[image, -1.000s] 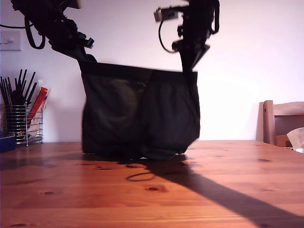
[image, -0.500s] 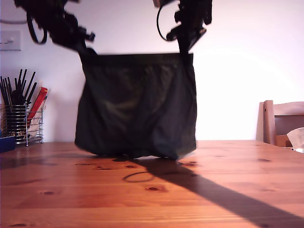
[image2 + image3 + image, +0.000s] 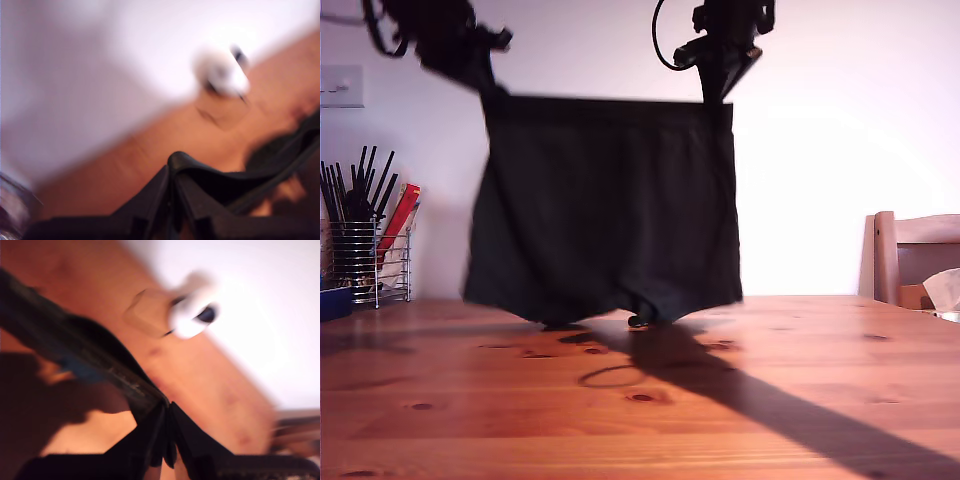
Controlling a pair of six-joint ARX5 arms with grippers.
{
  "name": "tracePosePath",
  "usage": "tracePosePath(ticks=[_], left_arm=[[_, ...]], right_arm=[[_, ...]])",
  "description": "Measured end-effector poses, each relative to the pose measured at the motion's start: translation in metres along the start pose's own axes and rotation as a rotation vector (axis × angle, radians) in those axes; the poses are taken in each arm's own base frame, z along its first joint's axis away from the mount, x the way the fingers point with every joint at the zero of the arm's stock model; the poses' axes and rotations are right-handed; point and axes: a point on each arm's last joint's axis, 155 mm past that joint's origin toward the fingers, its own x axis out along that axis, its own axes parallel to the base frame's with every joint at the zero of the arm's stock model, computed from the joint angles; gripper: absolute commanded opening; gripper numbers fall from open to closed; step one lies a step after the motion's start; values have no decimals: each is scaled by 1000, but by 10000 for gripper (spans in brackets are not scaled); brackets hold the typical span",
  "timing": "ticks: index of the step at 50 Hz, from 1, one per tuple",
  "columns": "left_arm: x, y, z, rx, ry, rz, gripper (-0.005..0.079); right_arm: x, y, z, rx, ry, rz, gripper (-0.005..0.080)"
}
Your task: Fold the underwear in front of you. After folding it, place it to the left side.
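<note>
Hanging above the wooden worktop (image 3: 740, 420), the underwear (image 3: 605, 210) is stretched flat by its waistband between two arms, hems just clear of the wood. Only the exterior view shows its whole boxy shape, plus a wire holder (image 3: 370, 262) of utensils. Each blurred wrist view shows closed tips: my first pincer (image 3: 172, 192) and my second pincer (image 3: 167, 422) each pinch soft dark cloth.

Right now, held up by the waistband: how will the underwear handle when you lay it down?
Probably floppy: the underwear hangs limp from both grippers, legs dangling just above the table. Likely light, since two corner pinches hold it. It may bunch on landing.
</note>
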Motion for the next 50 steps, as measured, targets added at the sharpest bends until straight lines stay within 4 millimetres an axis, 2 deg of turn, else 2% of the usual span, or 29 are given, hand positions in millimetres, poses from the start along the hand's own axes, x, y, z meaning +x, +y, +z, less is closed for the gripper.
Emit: tracePosePath(ticks=[5, 15, 19, 24, 28, 32, 37, 44, 50], left_arm=[[-1, -8, -15, -17, 55, -44, -22], [-9, -30, -54, -70, 209, -152, -22], [-13, -39, -66, -88, 260, -190, -22], [-15, -48, -78, -103, 294, -229, -22], [-13, -58, -96, -118, 335, -261, -22], [-11, -66, -121, -132, 390, -283, -22], [-11, -75, -147, -147, 453, -303, -22], [-9, -77, -151, -150, 454, -306, -22], [1, -76, -152, -144, 411, -293, -22]], right_arm=[[-2, 24, -17, 18, 59, 111, -11], [-12, 59, -47, 47, 167, 283, -11], [-18, 73, -53, 65, 190, 353, -11], [-20, 83, -49, 123, 180, 405, -11], [-19, 91, -53, 131, 191, 439, -11], [-13, 105, -69, 132, 242, 480, -11], [-2, 124, -97, 130, 335, 525, -11], [5, 144, -127, 127, 431, 574, -11], [11, 146, -125, 132, 416, 570, -11]])
